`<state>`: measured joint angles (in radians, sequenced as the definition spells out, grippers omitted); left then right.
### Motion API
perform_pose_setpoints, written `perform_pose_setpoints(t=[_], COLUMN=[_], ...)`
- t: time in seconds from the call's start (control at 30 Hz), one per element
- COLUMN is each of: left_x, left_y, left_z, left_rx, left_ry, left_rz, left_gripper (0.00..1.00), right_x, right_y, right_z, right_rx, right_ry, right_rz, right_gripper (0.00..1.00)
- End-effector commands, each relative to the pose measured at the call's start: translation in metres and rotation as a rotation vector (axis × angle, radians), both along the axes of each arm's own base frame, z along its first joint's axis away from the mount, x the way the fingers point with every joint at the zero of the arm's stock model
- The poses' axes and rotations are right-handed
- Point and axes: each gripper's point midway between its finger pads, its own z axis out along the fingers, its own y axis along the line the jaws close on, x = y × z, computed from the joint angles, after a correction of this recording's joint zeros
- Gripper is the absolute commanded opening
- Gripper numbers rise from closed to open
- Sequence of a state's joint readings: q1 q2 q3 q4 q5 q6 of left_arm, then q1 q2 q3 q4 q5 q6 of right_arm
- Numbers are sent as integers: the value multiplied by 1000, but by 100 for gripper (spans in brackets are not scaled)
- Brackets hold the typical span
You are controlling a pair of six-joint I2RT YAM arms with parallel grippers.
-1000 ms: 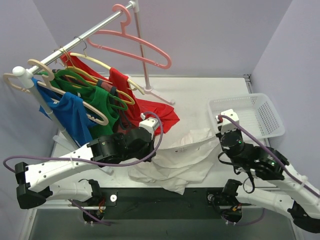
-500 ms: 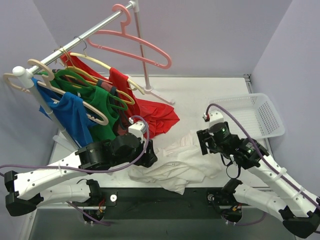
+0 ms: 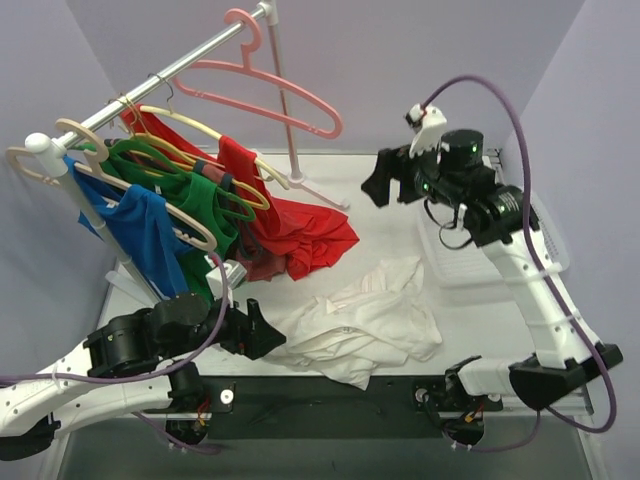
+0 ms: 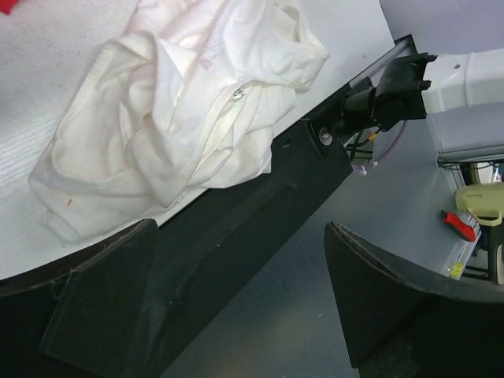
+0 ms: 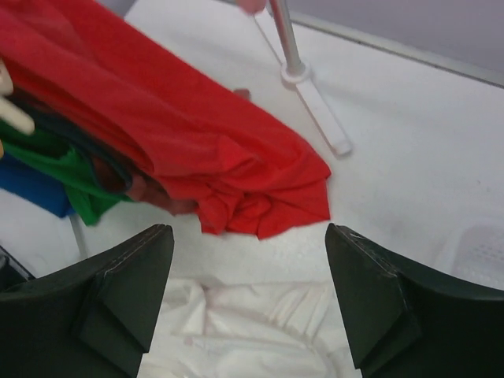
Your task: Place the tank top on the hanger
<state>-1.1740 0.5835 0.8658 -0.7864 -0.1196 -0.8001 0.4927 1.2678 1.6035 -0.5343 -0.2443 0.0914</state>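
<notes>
My left gripper [image 3: 265, 335] gapes empty beside the crumpled tank top [image 3: 365, 320]. My right gripper [image 3: 380, 185], also open, hovers high over the table [image 3: 460, 310].

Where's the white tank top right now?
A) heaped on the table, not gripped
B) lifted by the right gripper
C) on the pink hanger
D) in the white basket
A: the tank top lies crumpled on the table. The left gripper and the right gripper are both open with nothing between their fingers, and the pink hanger hangs bare on the rail.
</notes>
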Motion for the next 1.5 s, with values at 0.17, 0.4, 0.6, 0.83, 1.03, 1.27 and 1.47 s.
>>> perform_pose_setpoints(t=[0.17,0.4,0.6,0.83,1.03,1.27,1.47], left_x=[9,8,8,9,9,9,8], left_y=[26,33,29,29,32,37,40], left_z=[2,-3,-6,-13,-16,-14,-14], left_rx=[-73,-54,-73,-69,-71,-80,-93], left_ry=[-27,-23,-14,-4,4,7,11], left_rz=[124,133,135,146,165,178,189], left_gripper=[97,97,97,97,97,97,97], right_x=[96,131,150,154,143,140,134], right_y=[53,74,89,104,117,127,133], right_z=[75,80,75,69,52,37,44], right_rx=[505,559,539,441,306,214,213], right_ry=[-62,-61,-46,-55,-84,-94,-115], right_rz=[90,116,151,214,267,274,319], right_gripper=[84,85,83,68,55,33,8])
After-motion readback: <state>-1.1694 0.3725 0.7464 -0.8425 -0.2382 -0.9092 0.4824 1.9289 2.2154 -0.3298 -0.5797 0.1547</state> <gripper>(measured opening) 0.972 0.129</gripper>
